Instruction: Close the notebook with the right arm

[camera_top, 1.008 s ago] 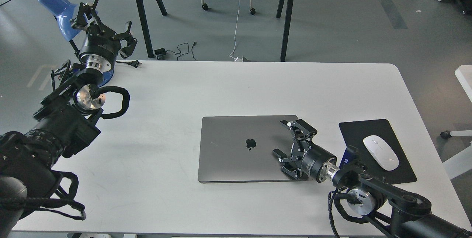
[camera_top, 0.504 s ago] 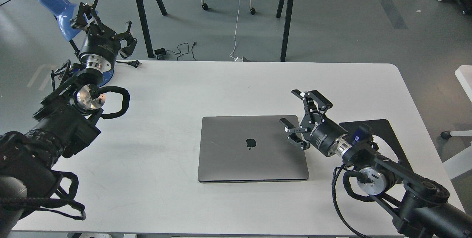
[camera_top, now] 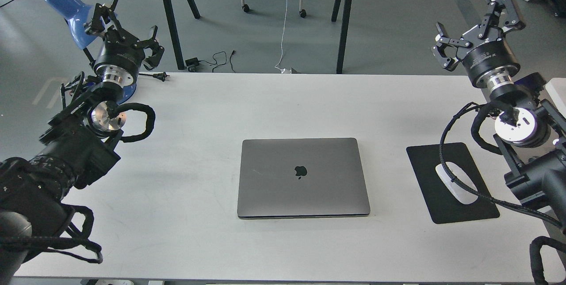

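Observation:
The space-grey notebook (camera_top: 303, 178) lies shut and flat in the middle of the white table (camera_top: 212, 112), its dark apple logo facing up. My right arm reaches up at the far right edge of the table. Its gripper (camera_top: 477, 24) is open and empty, raised high beyond the table's back right corner, well away from the notebook. My left gripper (camera_top: 124, 28) is open and empty at the back left, next to the blue lamp (camera_top: 66, 11).
A black mouse pad (camera_top: 446, 188) with a white mouse (camera_top: 455, 183) lies right of the notebook, with my right arm's cable looping over it. Black table legs and cables stand on the floor behind the table.
My right gripper has lifted off the notebook's lid and swung up and far right, to the back right corner. The notebook stays shut. The left arm has not moved.

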Controlling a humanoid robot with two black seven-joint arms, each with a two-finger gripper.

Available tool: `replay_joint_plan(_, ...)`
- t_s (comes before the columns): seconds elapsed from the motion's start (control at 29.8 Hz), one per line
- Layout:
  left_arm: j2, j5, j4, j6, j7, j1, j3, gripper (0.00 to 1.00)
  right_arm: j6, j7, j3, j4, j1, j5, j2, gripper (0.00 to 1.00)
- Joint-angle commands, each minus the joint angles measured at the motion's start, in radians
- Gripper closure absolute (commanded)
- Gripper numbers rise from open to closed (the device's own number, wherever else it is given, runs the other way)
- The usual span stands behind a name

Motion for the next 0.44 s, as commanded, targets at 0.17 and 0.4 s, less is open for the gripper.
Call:
replay_joint_plan(0.17, 0.001, 0.001, 0.000, 0.000, 0.000, 0.000, 0.000, 0.00, 0.066, -0.030, -0.024, -0.126, 0.053, 0.132, 0.025, 0.00)
replay_joint_plan(0.4, 0.002, 0.001, 0.000, 0.000, 0.000, 0.000, 0.000, 0.00, 0.068, -0.028, -0.104, -0.123, 0.047, 0.132, 0.029, 0.00)
